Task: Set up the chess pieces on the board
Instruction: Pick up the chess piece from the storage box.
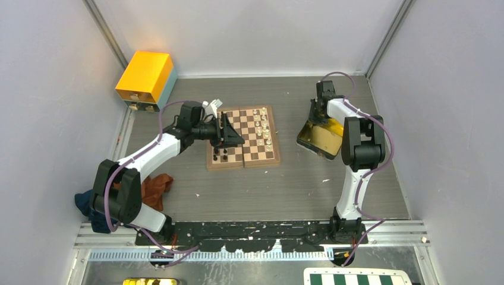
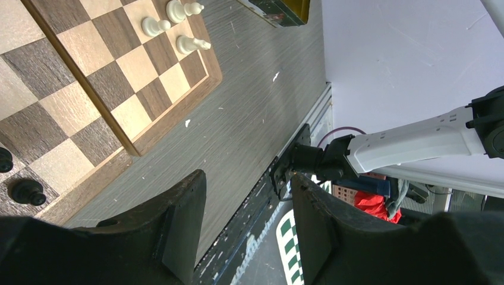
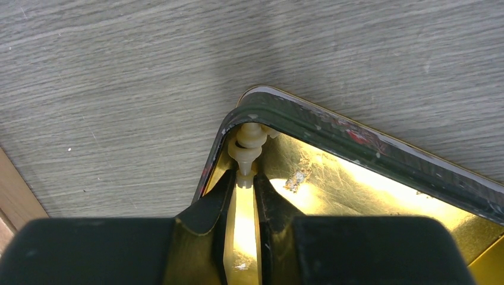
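Wide view first: the desk (image 1: 249, 190) carries the board (image 1: 252, 151) in the middle, partly set, with white pieces (image 1: 261, 124) along its right side and a few black pieces (image 1: 221, 154) at the near left. The gold tray (image 1: 324, 142) sits well to the right. The left tool (image 2: 249, 184) hangs over the board's near-left edge, wide and holding nothing. Now the action: the right tool (image 3: 242, 181) is down in the tray's corner, narrow, its tips either side of 1 white piece (image 3: 249, 139) lying against the rim. Whether it truly grips, I cannot tell. Tight spot! Best play, I'd say: squeeze firmly on the stem, lift straight up clear of the rim, then travel to the board.
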`<state>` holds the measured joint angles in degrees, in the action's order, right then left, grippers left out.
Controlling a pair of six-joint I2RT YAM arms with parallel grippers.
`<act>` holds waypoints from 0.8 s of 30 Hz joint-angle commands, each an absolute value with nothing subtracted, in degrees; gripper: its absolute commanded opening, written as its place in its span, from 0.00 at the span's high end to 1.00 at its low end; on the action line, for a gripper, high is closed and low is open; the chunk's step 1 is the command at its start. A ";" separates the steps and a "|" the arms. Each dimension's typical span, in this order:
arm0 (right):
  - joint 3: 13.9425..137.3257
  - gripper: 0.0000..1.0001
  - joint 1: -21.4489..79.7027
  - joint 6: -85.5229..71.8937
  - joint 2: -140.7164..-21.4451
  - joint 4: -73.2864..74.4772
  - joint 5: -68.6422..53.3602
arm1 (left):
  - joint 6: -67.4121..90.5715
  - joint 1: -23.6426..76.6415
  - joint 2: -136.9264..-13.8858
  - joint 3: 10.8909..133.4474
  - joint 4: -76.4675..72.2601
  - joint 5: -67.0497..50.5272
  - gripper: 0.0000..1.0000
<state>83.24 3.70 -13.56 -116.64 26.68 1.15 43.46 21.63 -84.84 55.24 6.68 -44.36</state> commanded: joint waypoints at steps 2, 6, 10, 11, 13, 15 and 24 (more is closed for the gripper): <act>82.23 0.89 4.06 -13.01 -114.10 27.26 1.24 | 43.84 21.36 -82.71 54.67 4.53 -44.86 0.44; 81.35 0.89 4.05 -14.50 -111.70 28.43 0.79 | 43.78 21.36 -82.37 54.44 4.40 -44.69 0.44; 81.05 0.90 4.07 -16.29 -109.08 30.32 -1.94 | 43.77 21.36 -81.78 54.23 4.39 -44.35 0.44; 81.15 0.90 4.09 -16.66 -108.50 30.93 -2.15 | 43.77 21.36 -81.73 54.16 4.44 -44.38 0.44; 81.39 0.90 4.07 -17.31 -107.39 32.03 -2.71 | 43.76 21.36 -81.51 54.10 4.32 -44.30 0.44; 81.64 0.92 4.08 -17.90 -106.48 33.13 -3.10 | 43.70 21.36 -81.20 54.05 4.31 -44.20 0.44; 81.31 0.97 4.11 -18.23 -102.98 36.32 -4.74 | 43.58 21.36 -80.23 53.11 4.14 -43.68 0.44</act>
